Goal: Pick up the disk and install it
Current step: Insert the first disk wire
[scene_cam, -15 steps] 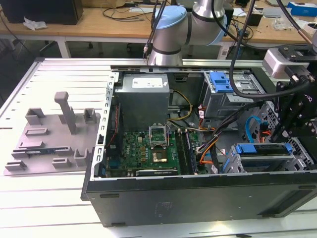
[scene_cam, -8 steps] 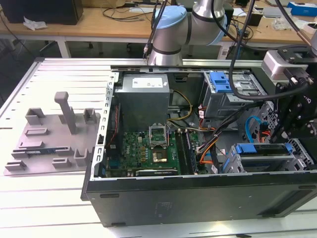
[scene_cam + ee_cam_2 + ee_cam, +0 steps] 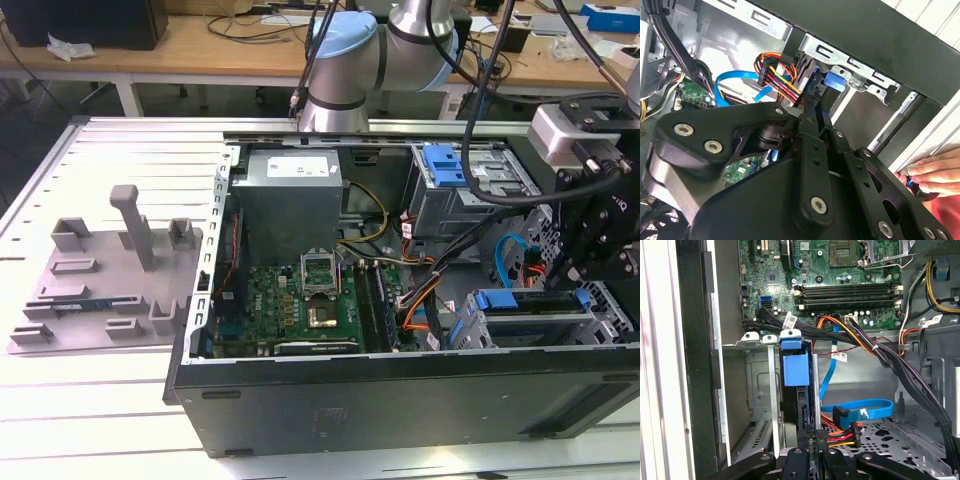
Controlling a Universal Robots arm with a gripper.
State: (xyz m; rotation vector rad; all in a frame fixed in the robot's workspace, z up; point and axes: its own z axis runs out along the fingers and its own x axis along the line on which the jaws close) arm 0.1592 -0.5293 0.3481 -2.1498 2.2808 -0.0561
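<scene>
The disk (image 3: pixel 525 300) stands on edge in the drive cage at the near right corner of the open computer case, its bright blue carrier frame showing along the top. In the first wrist view the blue frame (image 3: pixel 796 367) sits between the cage's metal rails. My gripper (image 3: pixel 588 272) is at the disk's right end in the exterior view. In both wrist views my gripper (image 3: pixel 810 454) (image 3: pixel 817 117) has its black fingers drawn close on the disk's (image 3: pixel 832 82) edge, so it looks shut on it.
The motherboard (image 3: pixel 300 300) and grey power supply box (image 3: pixel 290 195) fill the case's left half. Orange and black cables (image 3: pixel 855 335) and a blue data cable (image 3: pixel 860 410) run beside the cage. A person's hands hold a small object beyond the case's outer edge. A grey fixture plate (image 3: pixel 110 280) lies on the exterior view's left.
</scene>
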